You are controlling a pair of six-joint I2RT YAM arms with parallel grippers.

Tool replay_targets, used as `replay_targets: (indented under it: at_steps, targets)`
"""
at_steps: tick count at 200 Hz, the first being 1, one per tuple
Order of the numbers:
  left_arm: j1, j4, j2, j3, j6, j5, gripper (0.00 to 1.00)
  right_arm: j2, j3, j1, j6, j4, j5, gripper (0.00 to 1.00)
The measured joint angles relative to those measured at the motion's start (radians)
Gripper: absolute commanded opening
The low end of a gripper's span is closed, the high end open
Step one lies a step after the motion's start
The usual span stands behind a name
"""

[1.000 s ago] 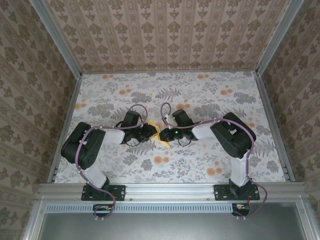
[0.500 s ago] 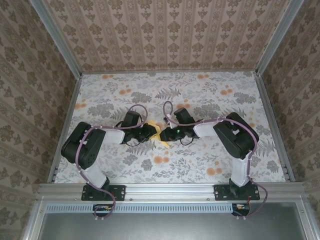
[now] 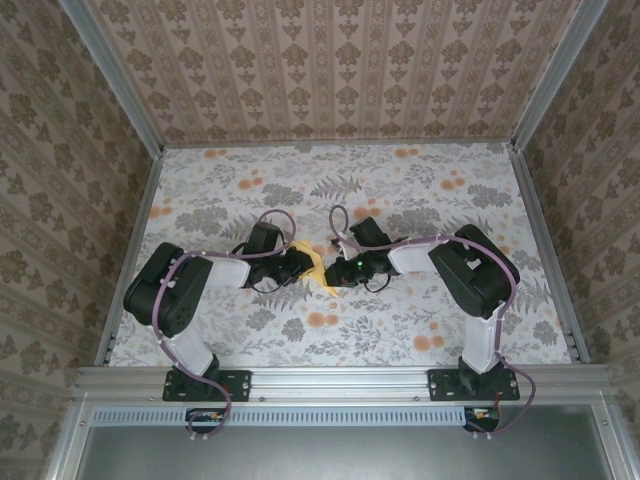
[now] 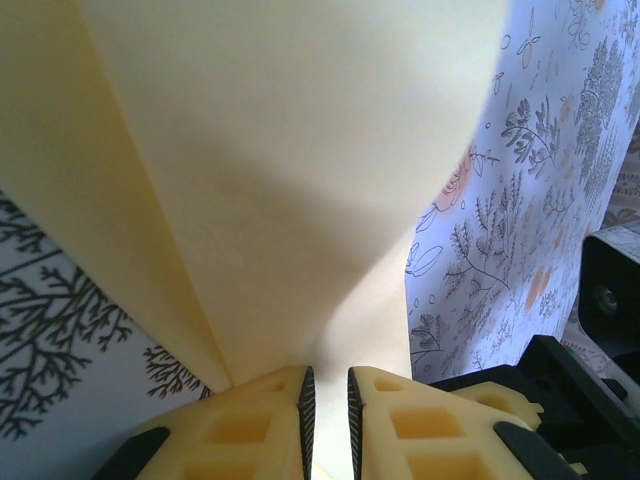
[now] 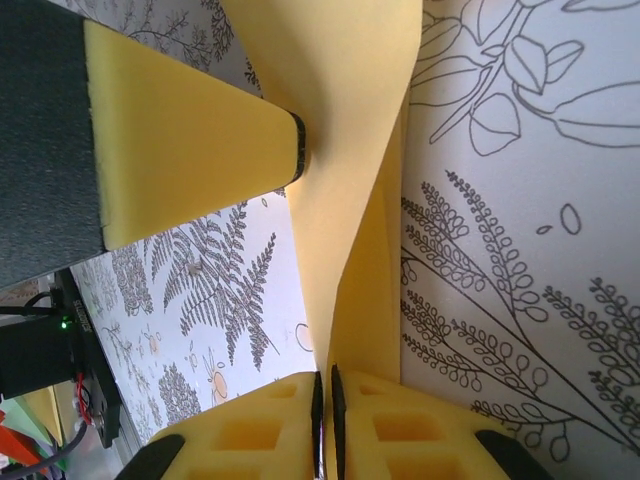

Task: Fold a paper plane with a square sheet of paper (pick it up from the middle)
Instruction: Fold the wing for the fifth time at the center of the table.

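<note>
Floral tabletop point(image 3: 420, 190); patterned walls point(image 3: 340, 70) around paper point(image 4: 300, 150)

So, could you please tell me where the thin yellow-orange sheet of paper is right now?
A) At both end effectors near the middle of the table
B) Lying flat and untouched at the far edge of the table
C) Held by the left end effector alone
A: the thin yellow-orange sheet of paper runs into the partly open left end effector and the partly open right end effector, as each wrist view shows.
</note>
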Motion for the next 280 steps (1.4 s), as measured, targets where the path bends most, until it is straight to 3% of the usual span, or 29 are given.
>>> replay_targets:
  at_steps: [104, 190, 224, 254, 280]
  targets:
    - [0.001, -0.004, 0.006, 0.000, 0.000, -0.004, 0.15, -0.004, 0.042, -0.004, -0.001, -0.108, -0.002, 0.21]
    - [0.006, -0.009, 0.007, 0.000, 0.000, -0.004, 0.13, -0.002, 0.032, -0.006, -0.008, -0.152, -0.010, 0.14]
    - [0.006, -0.012, 0.007, 0.000, 0.000, -0.004, 0.12, -0.006, 0.040, -0.006, -0.005, -0.168, -0.012, 0.24]
    - [0.007, -0.020, 0.009, 0.003, 0.000, -0.005, 0.09, -0.102, 0.021, -0.006, -0.005, -0.209, 0.042, 0.29]
    - [0.006, -0.024, 0.009, 0.005, 0.000, -0.007, 0.08, -0.219, 0.016, 0.003, -0.008, -0.225, 0.104, 0.22]
